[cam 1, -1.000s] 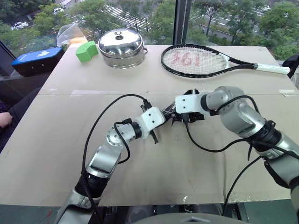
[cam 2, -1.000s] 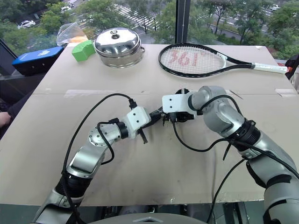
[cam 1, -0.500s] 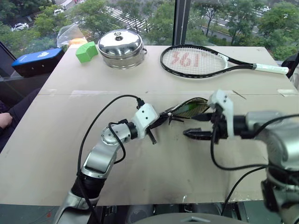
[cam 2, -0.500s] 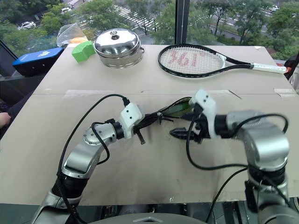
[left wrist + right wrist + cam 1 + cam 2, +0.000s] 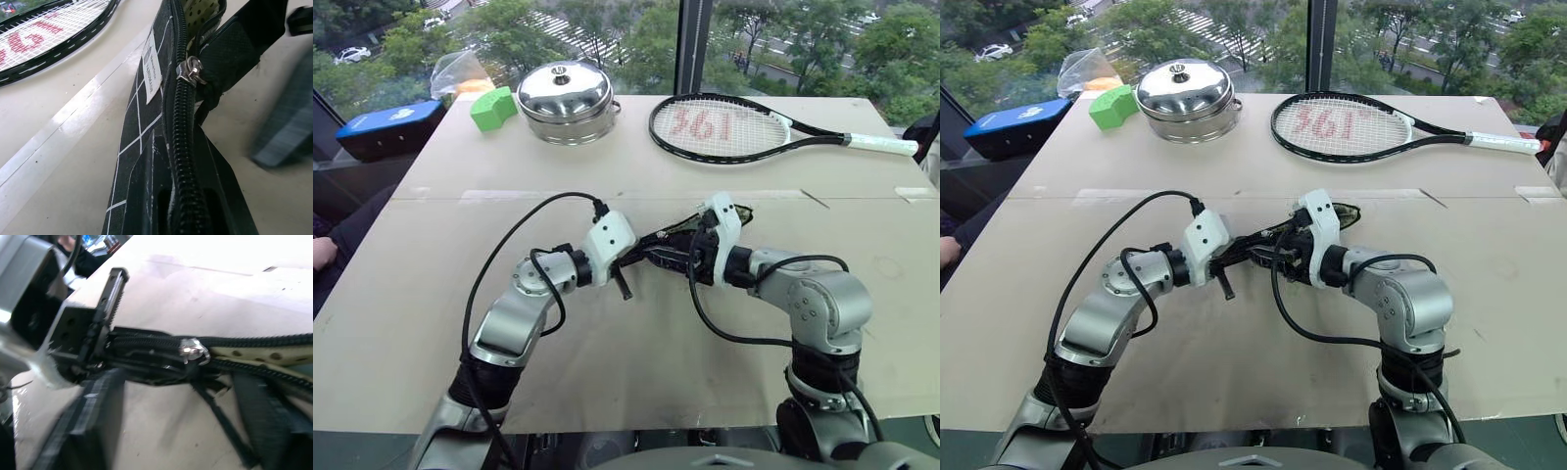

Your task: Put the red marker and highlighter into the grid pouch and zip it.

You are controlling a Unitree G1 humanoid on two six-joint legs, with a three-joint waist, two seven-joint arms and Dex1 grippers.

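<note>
So my left gripper (image 5: 641, 257) is clamped tight on the closed end of the grid pouch (image 5: 146, 117), holding it on edge above the middle of the tabletop (image 5: 431, 294), and my right gripper (image 5: 161, 382) sits half spread around the silver slider (image 5: 194, 350) and its black pull (image 5: 208, 105); I judge the thing to do is close on that pull alone, not the fabric, and draw it straight along the teeth away from my left hand while that hand keeps the pouch taut. By my count: one pouch, one slider, one tennis racket (image 5: 744, 125) and one steel pot (image 5: 568, 98) toward the far edge; marker and highlighter I cannot make out, presumably inside.
</note>
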